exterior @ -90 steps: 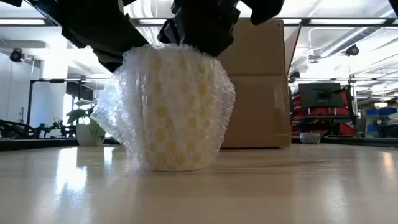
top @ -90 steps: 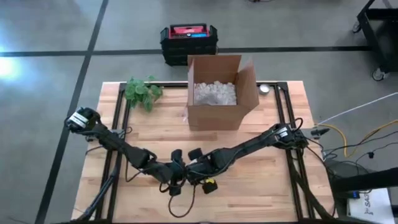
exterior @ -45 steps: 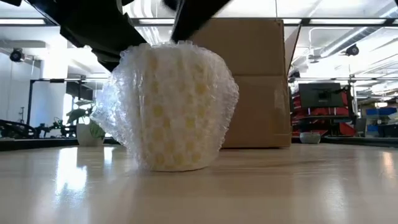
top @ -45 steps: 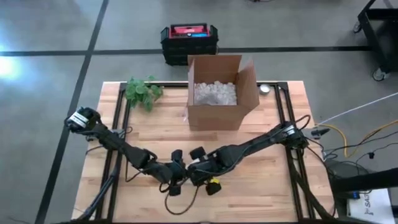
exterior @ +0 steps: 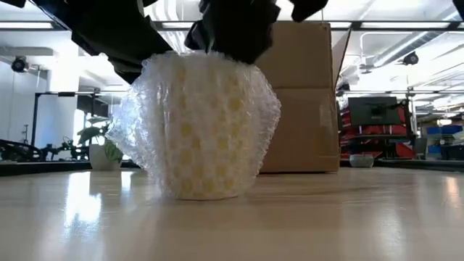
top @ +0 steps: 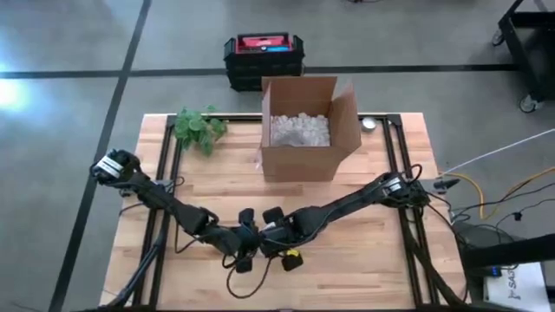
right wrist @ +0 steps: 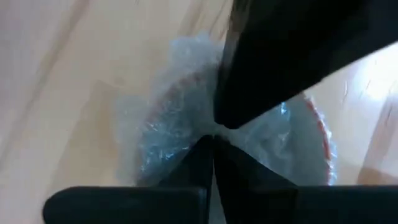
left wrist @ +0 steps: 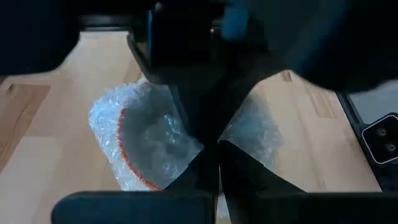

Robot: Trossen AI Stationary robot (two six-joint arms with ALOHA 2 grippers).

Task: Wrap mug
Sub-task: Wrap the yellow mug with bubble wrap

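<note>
Both grippers sit over the mug (exterior: 206, 127) at the front middle of the table (top: 373, 260), which stands upright on the wood, swathed in bubble wrap (exterior: 130, 127).

Change vs. half a second ago — in the high view the right gripper (top: 279, 234) has edged slightly toward the left one; the yellow-marked part beside it sat a touch further right then. In the low view a dark mass is again pressed onto the top of the wrap, as it was a second ago; half a second ago only a thin dark edge showed above the mug. The wrap's right flank bulges a little further out than a second ago. The mug itself has not shifted on the table.

View differences:
- High view: arms converge from left and right, left gripper (top: 246, 250) touching or just beside the right one; the mug is hidden beneath them. The cardboard box (top: 308, 130) with white filler stands open at the rear, a plant (top: 198, 127) to its left.
- Low view: shows the yellowish mug body through the bubbles and loose wrap flaring out on the left; the box is behind it.
- Left wrist view: an orange-red rim shows through the wrap; the left fingers (left wrist: 208, 171) are drawn together, pinching a bunch of wrap over the mug mouth.
- Right wrist view: the same rim from the other side — right fingers (right wrist: 208, 155) likewise closed to a point on gathered wrap.
</note>
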